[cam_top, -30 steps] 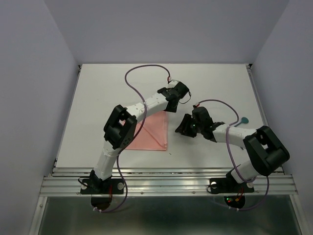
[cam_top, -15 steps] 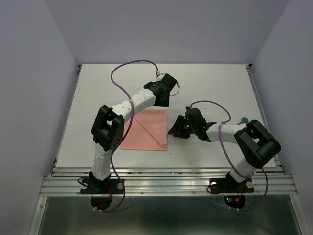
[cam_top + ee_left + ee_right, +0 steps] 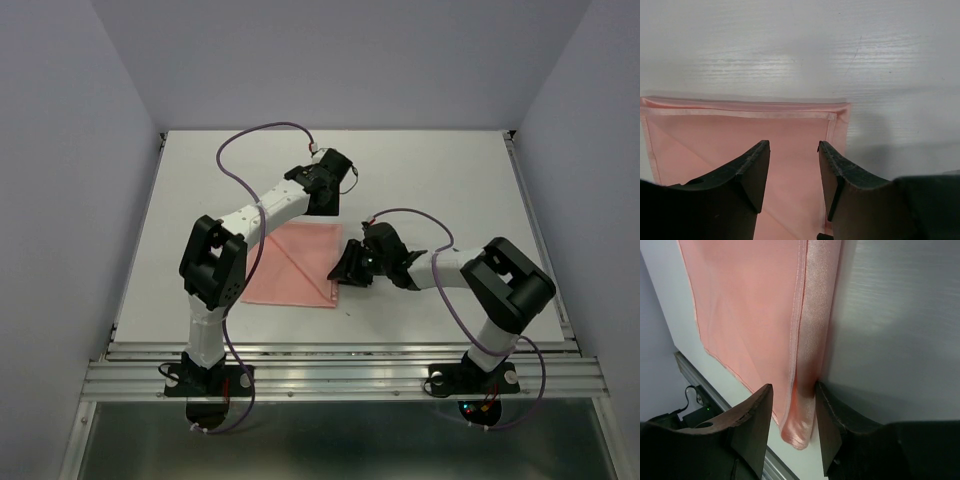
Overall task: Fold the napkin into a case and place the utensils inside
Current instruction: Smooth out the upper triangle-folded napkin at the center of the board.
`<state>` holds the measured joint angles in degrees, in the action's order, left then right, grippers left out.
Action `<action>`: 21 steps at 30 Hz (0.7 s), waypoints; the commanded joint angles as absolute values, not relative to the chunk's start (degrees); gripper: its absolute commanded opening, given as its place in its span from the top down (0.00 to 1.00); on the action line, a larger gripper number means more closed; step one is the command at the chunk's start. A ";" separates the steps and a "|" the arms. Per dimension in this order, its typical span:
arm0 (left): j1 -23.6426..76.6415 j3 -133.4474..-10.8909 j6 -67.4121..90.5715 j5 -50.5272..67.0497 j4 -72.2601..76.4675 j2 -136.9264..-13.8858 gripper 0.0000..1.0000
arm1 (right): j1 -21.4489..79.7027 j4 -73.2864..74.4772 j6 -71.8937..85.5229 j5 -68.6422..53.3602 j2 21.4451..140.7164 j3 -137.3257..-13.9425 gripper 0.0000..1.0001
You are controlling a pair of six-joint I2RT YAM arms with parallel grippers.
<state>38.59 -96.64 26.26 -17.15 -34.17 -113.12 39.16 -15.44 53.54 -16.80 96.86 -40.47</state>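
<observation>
The napkin (image 3: pixel 290 270) lies flat on the white tabletop (image 3: pixel 450 170), left of centre and towards the near edge. It is a roughly square salmon-pink sheet with a diagonal crease running across it.

The left gripper (image 3: pixel 327 205) hangs over the napkin's far right corner. In the left wrist view its two dark fingers (image 3: pixel 752 165) point down at the cloth (image 3: pixel 715 145) with a moderate gap between them. The hemmed far edge runs across just beyond their tips, and the corner lies a little to the right of the right-hand finger. Nothing sits between the fingers. Their tips do not touch the cloth.

The right gripper (image 3: pixel 345 272) is low at the napkin's right edge, closer to the near corner than to the far one. In the right wrist view its fingers (image 3: pixel 755 425) straddle that edge and stand narrowly apart. The hem of the napkin (image 3: pixel 750 315) rises into a soft raised fold in the gap. The fold presses against the finger on the bare tabletop side. A thin strip of flat cloth shows between it and the other finger, so the cloth is not clamped from both sides.

A purple cable (image 3: pixel 240 150) loops above the left arm.
</observation>
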 commanded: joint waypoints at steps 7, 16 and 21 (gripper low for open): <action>37.97 -93.52 26.54 -18.81 -33.57 -108.46 0.42 | 41.31 -16.35 53.61 -14.60 99.76 -44.30 0.55; 37.88 -93.51 25.93 -19.16 -33.49 -108.90 0.41 | 41.92 -11.44 51.42 -12.49 91.50 -40.96 0.55; 37.09 -93.87 25.93 -18.81 -33.75 -108.64 0.41 | 44.03 -11.41 47.55 -15.35 88.86 -41.75 0.85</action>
<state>37.76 -93.36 26.22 -17.82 -33.65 -112.53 42.59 -10.59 51.09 -13.06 90.94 -40.62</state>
